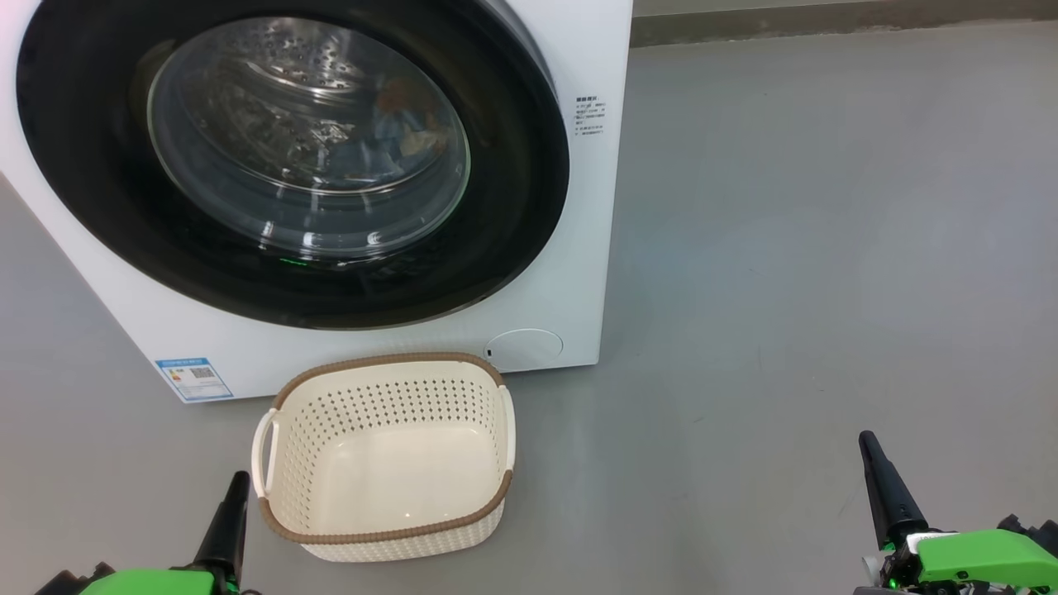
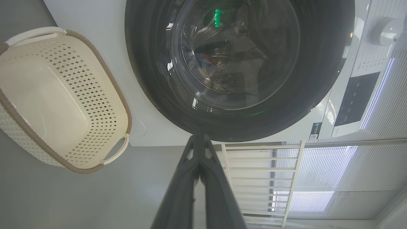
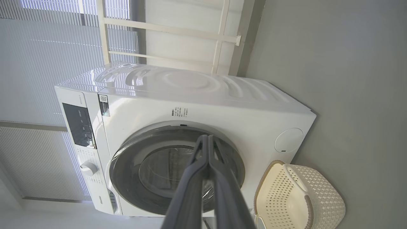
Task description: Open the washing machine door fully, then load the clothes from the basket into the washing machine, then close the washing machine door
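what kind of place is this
Probably a laundry area in a home or test room: a white front-loading washing machine stands on a grey floor, an empty cream basket sits before it, and window blinds hang behind.

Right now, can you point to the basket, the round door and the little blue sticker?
basket point(image 1: 405, 475): head view, on its bare inside bottom.
round door point(image 1: 307, 140): head view, on the middle of its glass.
blue sticker point(image 1: 193, 378): head view, on the sticker's middle.
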You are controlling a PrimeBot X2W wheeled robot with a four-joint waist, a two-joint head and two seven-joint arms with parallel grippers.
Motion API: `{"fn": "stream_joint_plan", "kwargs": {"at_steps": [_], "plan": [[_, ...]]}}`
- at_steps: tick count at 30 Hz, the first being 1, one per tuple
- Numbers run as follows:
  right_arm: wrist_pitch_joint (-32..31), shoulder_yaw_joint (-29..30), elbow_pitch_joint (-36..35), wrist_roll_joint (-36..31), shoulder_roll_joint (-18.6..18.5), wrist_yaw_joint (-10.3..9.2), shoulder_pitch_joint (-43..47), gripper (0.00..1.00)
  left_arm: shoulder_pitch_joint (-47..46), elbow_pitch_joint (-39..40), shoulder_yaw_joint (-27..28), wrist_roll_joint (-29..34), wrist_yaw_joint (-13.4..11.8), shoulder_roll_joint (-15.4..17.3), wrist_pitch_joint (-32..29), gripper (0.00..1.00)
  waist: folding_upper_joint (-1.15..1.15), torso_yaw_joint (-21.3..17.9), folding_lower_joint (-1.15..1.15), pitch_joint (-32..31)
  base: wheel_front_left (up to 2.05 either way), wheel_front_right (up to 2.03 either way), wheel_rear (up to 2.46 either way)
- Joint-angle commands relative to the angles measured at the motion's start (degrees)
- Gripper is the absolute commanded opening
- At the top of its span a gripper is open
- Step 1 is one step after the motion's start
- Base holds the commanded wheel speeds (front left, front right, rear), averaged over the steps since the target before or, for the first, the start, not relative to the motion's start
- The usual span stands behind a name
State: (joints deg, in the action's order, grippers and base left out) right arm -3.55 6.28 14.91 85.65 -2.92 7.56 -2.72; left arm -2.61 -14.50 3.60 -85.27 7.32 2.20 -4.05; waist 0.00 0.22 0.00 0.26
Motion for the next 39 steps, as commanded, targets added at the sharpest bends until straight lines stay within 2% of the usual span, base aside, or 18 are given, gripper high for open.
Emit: {"fn": "stream_joint_plan", "kwargs": {"at_steps": [1, 10, 39], "plan": [[-0.71, -0.97, -1.21, 2.18, -0.68, -0.05, -2.85, 0.0, -2.71, 0.91, 1.97, -2.27, 0.16, 1.09, -0.57, 0.0, 0.0, -0.04, 0.0, -0.02, 0.0, 0.0, 0.0], [-2.14, -0.74, -0.95, 7.33, -0.68, -0.08, -3.37, 0.0, -3.52, 0.5, 2.36, -7.36, 0.17, 1.11, -1.98, 0.0, 0.0, -0.22, 0.0, -0.09, 0.0, 0.0, 0.0], [-2.41, -0.41, -0.93, 7.06, -0.45, -0.08, -3.4, 0.0, -3.54, 0.48, 2.57, -7.19, 0.17, 0.96, -2.15, 0.0, 0.0, -0.22, 0.0, -0.09, 0.0, 0.0, 0.0]]}}
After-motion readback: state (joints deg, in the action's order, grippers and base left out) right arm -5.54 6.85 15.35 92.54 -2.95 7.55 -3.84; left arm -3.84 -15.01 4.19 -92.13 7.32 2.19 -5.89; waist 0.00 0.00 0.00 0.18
